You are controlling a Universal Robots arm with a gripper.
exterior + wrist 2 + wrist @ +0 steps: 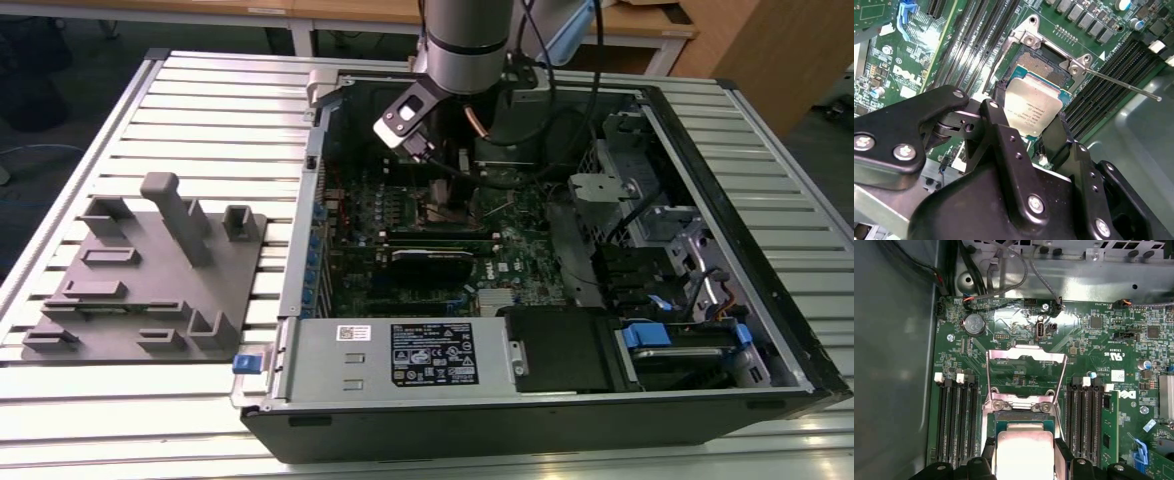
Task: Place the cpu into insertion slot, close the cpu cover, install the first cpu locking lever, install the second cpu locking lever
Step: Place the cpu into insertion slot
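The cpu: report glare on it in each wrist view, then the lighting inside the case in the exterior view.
First wrist view: the cpu glares pale, its top washed out; second wrist view: its top is evenly grey, print faintly visible; exterior view: the computer case is dark inside, while the table slats shine bright.

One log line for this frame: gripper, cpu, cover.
gripper: shut on cpu | cpu: over insertion slot | cpu cover: open
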